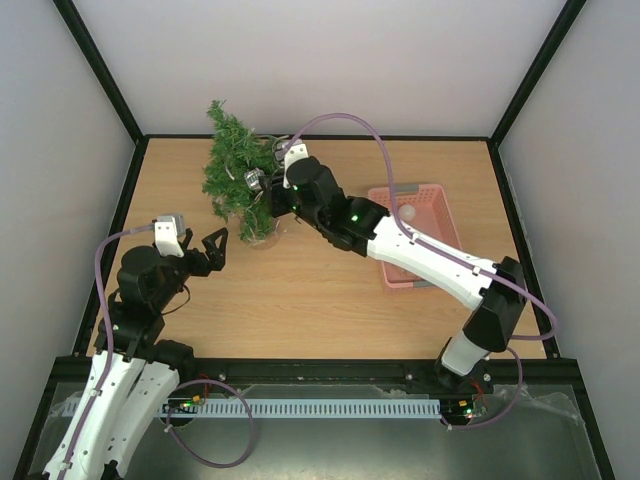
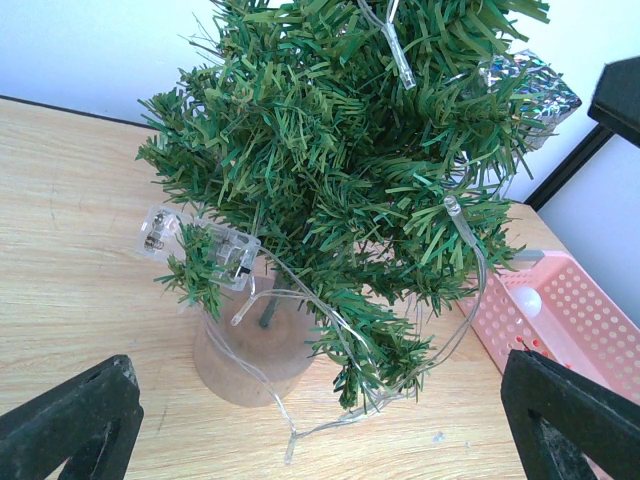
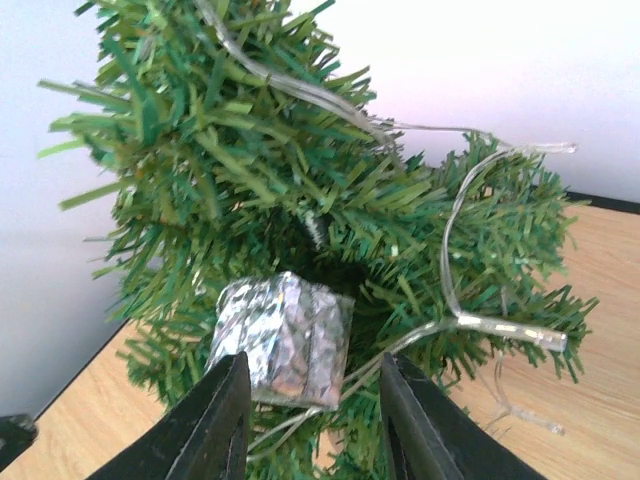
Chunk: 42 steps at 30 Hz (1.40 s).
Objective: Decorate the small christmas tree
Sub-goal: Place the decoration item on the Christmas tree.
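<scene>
From above, your small christmas tree (image 1: 235, 170) stands far left on the table (image 1: 330, 290), with the left gripper (image 1: 214, 246) spread wide near its base. Your left wrist view shows a light string (image 2: 470, 290) draped through its branches. In your right wrist view, the right gripper (image 3: 315, 400) has its jaws parted around a silver foil ornament (image 3: 285, 340) set against the branches, with a gap beside one finger.

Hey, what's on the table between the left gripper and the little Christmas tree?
Mostly bare table. The left wrist view shows a clear light wire trailing in front of the tree, short of the left gripper.
</scene>
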Motion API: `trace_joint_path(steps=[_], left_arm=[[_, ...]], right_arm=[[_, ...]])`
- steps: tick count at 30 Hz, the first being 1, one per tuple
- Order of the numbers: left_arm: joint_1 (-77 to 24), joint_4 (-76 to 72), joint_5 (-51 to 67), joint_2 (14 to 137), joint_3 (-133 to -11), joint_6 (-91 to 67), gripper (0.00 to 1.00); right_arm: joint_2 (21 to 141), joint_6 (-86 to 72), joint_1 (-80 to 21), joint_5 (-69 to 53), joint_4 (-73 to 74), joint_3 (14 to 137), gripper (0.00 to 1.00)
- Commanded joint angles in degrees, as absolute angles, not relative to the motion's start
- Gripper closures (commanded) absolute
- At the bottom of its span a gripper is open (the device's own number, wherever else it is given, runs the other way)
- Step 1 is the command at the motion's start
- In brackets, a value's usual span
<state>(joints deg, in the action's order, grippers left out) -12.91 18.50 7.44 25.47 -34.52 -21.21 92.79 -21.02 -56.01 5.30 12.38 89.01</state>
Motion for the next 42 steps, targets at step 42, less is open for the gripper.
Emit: trace_joint_path(steps=[42], left_arm=[[-12.4,20.3,3.0,30.9,-36.8,-24.9,0.01]], right_arm=[[73.4,-17.5,-43.8,16.9,20.5,75.4,0.51]])
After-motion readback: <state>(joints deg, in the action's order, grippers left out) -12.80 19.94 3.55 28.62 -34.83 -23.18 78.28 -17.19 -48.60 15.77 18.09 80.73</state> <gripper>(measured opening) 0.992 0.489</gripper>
